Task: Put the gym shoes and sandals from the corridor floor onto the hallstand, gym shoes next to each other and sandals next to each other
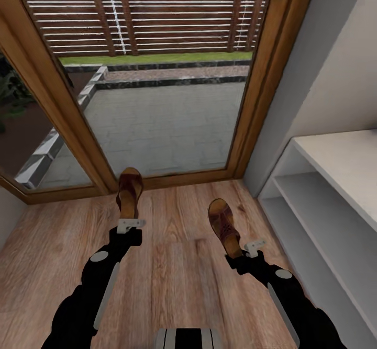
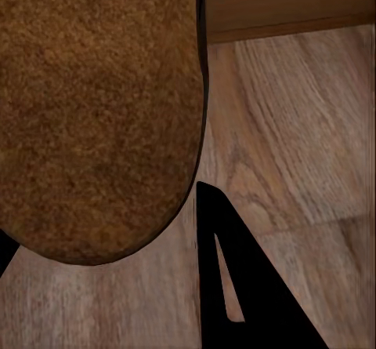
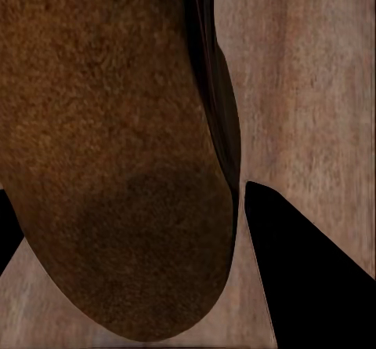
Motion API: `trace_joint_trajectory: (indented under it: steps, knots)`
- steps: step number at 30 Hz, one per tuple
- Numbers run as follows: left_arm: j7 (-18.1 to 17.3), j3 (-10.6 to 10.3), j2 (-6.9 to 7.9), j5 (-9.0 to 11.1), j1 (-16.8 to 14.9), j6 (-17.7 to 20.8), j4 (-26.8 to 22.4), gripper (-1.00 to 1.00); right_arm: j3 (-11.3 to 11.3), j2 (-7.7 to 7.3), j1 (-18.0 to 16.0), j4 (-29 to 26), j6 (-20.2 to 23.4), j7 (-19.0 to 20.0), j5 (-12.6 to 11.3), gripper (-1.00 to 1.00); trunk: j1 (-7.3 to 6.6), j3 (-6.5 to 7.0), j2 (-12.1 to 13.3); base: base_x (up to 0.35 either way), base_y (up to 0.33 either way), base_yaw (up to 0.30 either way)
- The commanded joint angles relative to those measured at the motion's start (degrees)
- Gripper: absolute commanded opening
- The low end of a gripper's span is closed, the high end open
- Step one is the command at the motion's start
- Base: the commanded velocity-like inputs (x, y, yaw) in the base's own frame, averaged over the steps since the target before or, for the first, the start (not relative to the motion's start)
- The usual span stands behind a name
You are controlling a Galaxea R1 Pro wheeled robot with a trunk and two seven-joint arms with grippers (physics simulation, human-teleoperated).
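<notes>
Our left claw (image 1: 130, 222) pinches the heel end of one dark brown open sandal with a tan insole (image 1: 129, 192); in the left wrist view that sandal's (image 2: 94, 106) grainy insole sits between our black fingers (image 2: 251, 286), with the warm brown wood-plank corridor floor (image 2: 290, 153) behind it. In the head view the sandal stretches forward from the claw, its toe reaching over the brown wooden door frame (image 1: 173, 177) at the base of the glass door.

Our right claw (image 1: 246, 248) likewise pinches the heel of the second dark brown sandal (image 1: 224, 226). The right wrist view shows its insole (image 3: 110, 161) lodged between our two black fingers (image 3: 313, 263), the plank floor (image 3: 305, 82) beyond. This sandal points forward and slightly to our left, above the corridor floor (image 1: 178, 265).

The two sandals are well apart, one ahead of each arm. To our right stands the wide light-grey hallstand with open shelves and a flat top (image 1: 335, 202), near the right-hand sandal but not touching it. Beyond the glass lie grey paving (image 1: 162, 124) and a slatted wooden fence (image 1: 157, 9).
</notes>
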Motion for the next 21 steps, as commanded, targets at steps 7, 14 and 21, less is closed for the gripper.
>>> trace_joint_trajectory:
  steps: [7,14,21]
  knots:
    - [0.00,-0.02,0.00,-0.33,-0.01,0.31,-0.09,-1.00,0.07,-0.04,-0.04,-0.07,0.34,0.00,-0.09,-1.00,-0.01,0.47,-0.02,0.000,0.000,-0.220]
    - [0.00,-0.02,0.00,-0.35,-0.01,0.31,-0.10,-1.00,0.07,-0.04,-0.03,-0.07,0.34,0.00,-0.09,-1.00,-0.01,0.98,-0.02,-0.080,0.159,-0.220]
    - [0.00,-0.02,0.00,-0.33,-0.01,0.31,-0.10,-1.00,0.07,-0.04,-0.03,-0.07,0.34,0.00,-0.09,-1.00,-0.01,1.49,-0.02,-0.013,0.303,-0.220]
